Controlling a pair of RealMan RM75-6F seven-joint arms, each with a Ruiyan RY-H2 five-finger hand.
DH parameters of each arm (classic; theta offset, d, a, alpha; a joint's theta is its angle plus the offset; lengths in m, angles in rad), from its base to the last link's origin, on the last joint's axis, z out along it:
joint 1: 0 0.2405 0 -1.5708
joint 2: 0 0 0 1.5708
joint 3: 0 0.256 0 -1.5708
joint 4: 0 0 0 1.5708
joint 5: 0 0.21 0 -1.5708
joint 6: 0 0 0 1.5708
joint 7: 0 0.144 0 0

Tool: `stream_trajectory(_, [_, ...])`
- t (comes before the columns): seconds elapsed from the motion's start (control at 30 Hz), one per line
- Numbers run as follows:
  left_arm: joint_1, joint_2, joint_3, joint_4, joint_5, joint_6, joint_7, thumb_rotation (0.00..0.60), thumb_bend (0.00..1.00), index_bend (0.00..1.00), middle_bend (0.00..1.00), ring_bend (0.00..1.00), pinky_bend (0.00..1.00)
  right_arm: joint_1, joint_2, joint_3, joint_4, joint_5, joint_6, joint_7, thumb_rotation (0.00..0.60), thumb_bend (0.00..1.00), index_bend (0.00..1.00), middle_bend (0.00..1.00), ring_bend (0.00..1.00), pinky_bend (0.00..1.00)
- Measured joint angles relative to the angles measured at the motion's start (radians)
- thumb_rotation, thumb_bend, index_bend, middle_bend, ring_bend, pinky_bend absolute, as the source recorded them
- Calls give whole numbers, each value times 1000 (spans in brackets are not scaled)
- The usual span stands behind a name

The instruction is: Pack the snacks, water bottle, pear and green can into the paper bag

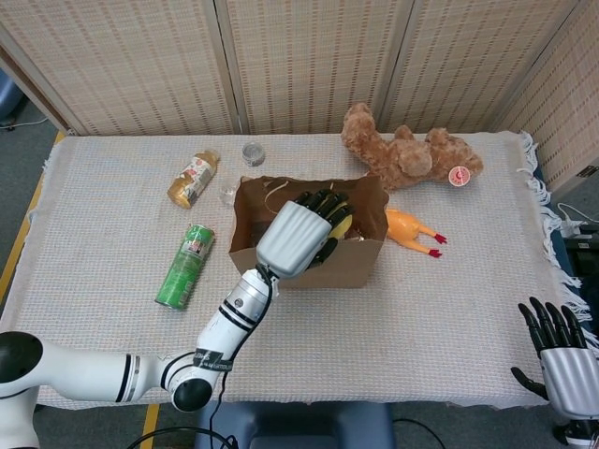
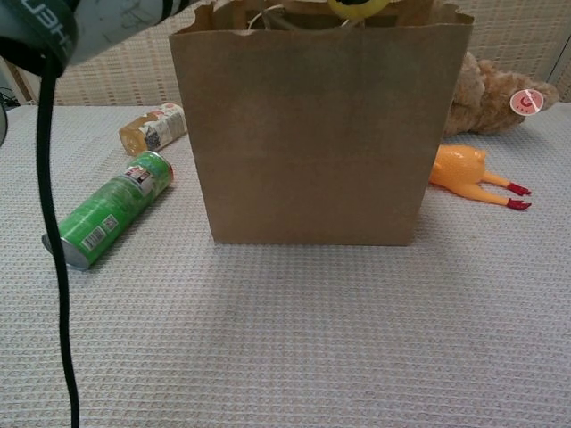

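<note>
The pear (image 1: 343, 227) is yellow and sits in the left hand (image 1: 301, 234), whose dark fingers (image 1: 323, 204) are wrapped over it, directly above the open mouth of the paper bag (image 1: 360, 265). In the chest view a sliver of the yellow fruit shows just over the bag's top edge, so it appears to be at the rim, not yet down inside and not yet let go. That step I judge to be nearly finished: the fingers only need to lower and part.

Below the fingers, inside the bag, something with a purple label can be glimpsed, probably a snack or the water bottle already packed; the pictures are too dim to tell which.

Out to the left of the fingers, well apart from them, the green can (image 1: 186, 267) lies on its side on the counter (image 1: 449, 309), still to be packed. Further back, a tan-labelled snack container (image 1: 193, 178) also lies on its side, unpacked.

So roughly: some contents in, pear about to go in, can and at least one snack left.

Behind the fingers and to the right lie a teddy bear (image 1: 409, 156) and a rubber chicken (image 1: 409, 229), neither part of the job. The right hand (image 1: 560, 360) hovers over the counter's near right corner, fingers spread, holding nothing.
</note>
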Motion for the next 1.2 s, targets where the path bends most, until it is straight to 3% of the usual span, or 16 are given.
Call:
stream_trajectory(0.2, [-5,-7,2,35,18,13,-22,600,579,615,616,571,700,0,0,0,-2,1,-1,-3,600,0,41,0,0,0])
stream_trajectory(0.27, [-6,-6,11,40,12,3,-23,600,558,575,571,521,640,1,0,0,-2,1,-2,-3,600,0,41,0,0,0])
stream_trajectory(0.33, [-5,-2,20,39,0,-13,-22,600,504,506,479,420,544,1,0,0,-3,2,-2,-2,600,0,41,0,0,0])
stream_trajectory(0.43, [-6,9,34,29,-34,-40,-16,600,408,325,259,205,395,1,1,1,-4,2,-2,-3,600,0,41,0,0,0])
stream_trajectory(0.57, [-10,21,42,3,-73,-51,-9,600,380,182,99,58,273,1,0,1,-4,2,-3,-2,600,0,41,0,0,0])
stream_trajectory(0.93, [9,45,53,-34,-57,-16,-33,600,381,143,76,41,239,0,-1,0,-1,-1,1,-3,600,0,41,0,0,0])
stream_trajectory(1.2, [73,132,80,-117,-3,36,-48,600,438,149,81,51,248,-1,-2,0,4,0,3,2,600,0,42,0,0,0])
